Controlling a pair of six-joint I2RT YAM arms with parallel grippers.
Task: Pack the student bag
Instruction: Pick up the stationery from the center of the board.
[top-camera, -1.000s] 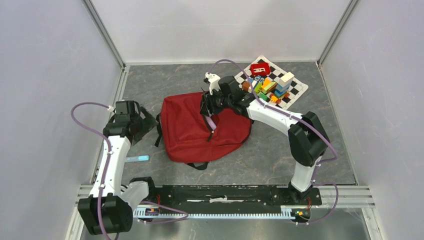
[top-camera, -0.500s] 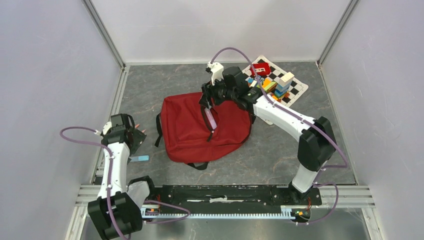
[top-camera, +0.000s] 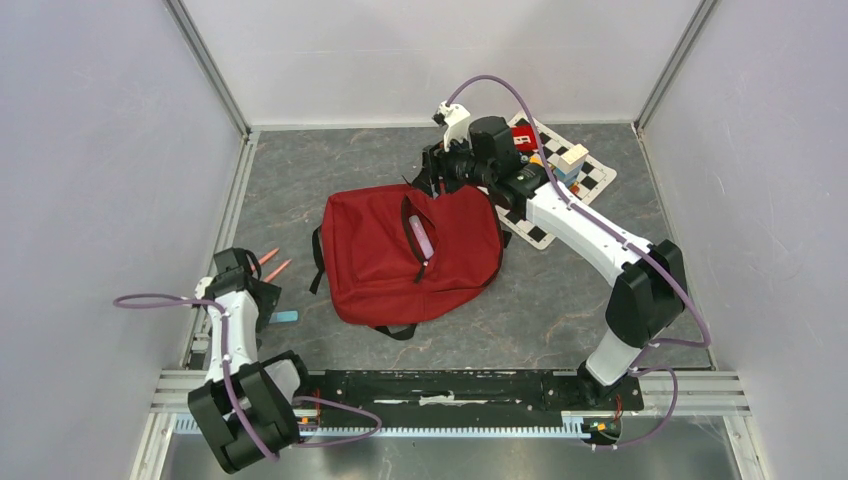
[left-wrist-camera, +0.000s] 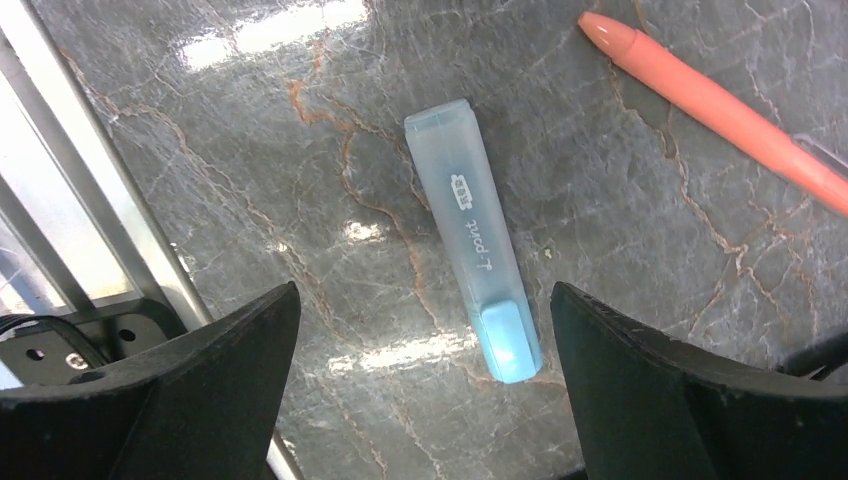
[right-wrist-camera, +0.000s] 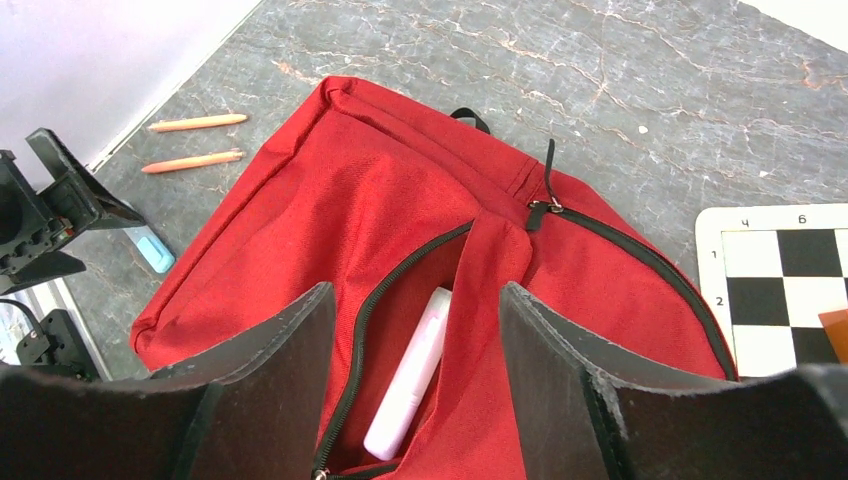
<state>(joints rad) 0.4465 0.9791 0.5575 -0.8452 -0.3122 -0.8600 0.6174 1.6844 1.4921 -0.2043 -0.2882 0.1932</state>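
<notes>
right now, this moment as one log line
left gripper: open, over blue highlighter | right gripper: open, above student bag | pink marker: lying in bag's open zipper

Pulled R fingers (top-camera: 432, 181) back off bag (top-camera: 370, 272), pink marker (top-camera: 420, 238) left in opening; drew L fingers (left-wrist-camera: 200, 380) in over blue highlighter (left-wrist-camera: 468, 235), uncovering 2 orange pens (top-camera: 268, 256).

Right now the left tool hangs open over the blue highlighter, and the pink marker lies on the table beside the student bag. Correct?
Not quite. The pink marker lies inside the open zip of the student bag, not on the table beside it, as the right wrist view shows. The left tool does hang open over the blue highlighter.
</notes>
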